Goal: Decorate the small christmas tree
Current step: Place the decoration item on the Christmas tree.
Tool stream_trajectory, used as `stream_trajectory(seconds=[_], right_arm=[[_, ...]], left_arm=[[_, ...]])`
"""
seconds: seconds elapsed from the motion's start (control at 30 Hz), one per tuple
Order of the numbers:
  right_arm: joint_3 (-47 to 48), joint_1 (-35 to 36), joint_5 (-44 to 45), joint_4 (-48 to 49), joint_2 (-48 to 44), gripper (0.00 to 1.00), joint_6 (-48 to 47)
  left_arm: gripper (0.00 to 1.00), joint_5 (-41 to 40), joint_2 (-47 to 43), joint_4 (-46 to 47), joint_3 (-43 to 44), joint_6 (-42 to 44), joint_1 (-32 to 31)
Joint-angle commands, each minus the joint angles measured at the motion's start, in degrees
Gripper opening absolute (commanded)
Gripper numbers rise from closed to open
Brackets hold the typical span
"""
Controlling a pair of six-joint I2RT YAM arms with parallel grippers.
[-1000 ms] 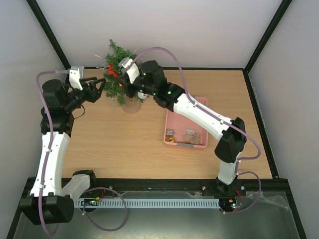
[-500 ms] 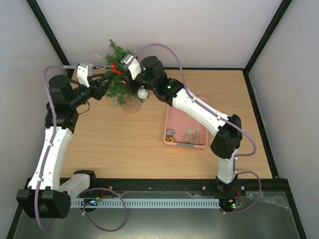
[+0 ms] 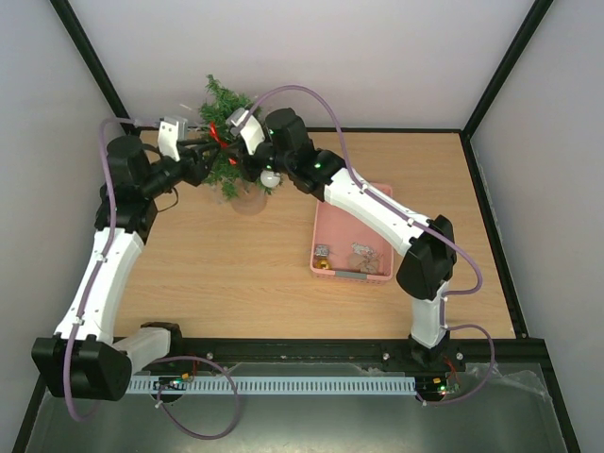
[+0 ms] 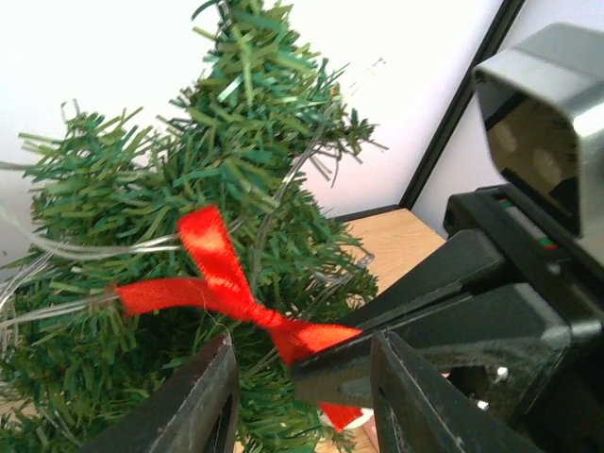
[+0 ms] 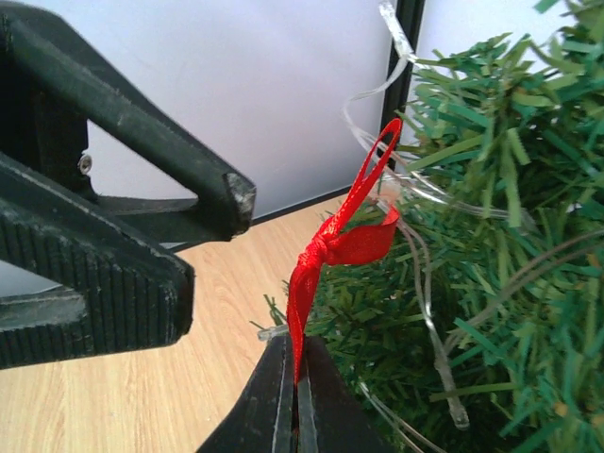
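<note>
Your wooden tabletop (image 3: 236, 264) carries a pink basket (image 3: 316, 236) right of the middle, with a few small trinkets (image 3: 357, 255) lying at its near end. The small christmas tree (image 3: 225, 102) stands upright at the far edge, left of centre and well apart from the basket. Your two arms reach in to it, one from each side.

Your left hand (image 4: 302, 344) comes in from the left with its fingers spread. One finger sits on each side of the bow's lower tail and of the tip of your right hand, and it grips nothing that you can see.

Your right hand (image 5: 296, 396) comes in from the right with its fingers pressed together, pinching the lower tail of a red bow (image 5: 344, 241). The bow rests against the branches in the upper half of the tree, with its loop pointing up.

A white ball (image 3: 270, 177) shows low beside the tree, just under your right wrist. A thin clear strand (image 5: 415, 189) winds through the branches just beside the bow.
</note>
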Motion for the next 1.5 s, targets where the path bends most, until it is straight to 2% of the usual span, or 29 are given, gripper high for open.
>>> stream_trajectory(seconds=[0.0, 0.13, 0.23, 0.6, 0.97, 1.47], right_arm=[[1.0, -0.1, -4.2, -1.0, -1.3, 0.02, -0.3], [0.2, -0.1, -8.3, -0.1, -2.2, 0.02, 0.4], [0.7, -0.1, -8.1, -0.2, -1.8, 0.02, 1.4], [5.0, -0.3, -0.9, -3.8, 2.4, 0.02, 2.3], [5.9, -1.0, 1.5, -5.3, 3.3, 0.02, 3.0], [5.7, -1.2, 3.7, -5.7, 3.5, 0.06, 2.8]], left_arm=[[0.42, -1.4, -1.1, -2.0, 3.6, 1.1, -1.1], [0.42, -7.8, -3.7, -7.7, 4.5, 1.5, -1.4], [0.42, -10.3, -5.5, -8.8, 4.3, 1.1, -1.3], [0.36, -9.7, 0.4, -10.9, 7.7, 0.4, -1.4], [0.33, -7.4, 3.6, -3.7, 5.1, -1.1, -1.4], [0.31, -7.0, 7.8, -0.1, 4.0, -1.5, -1.4]])
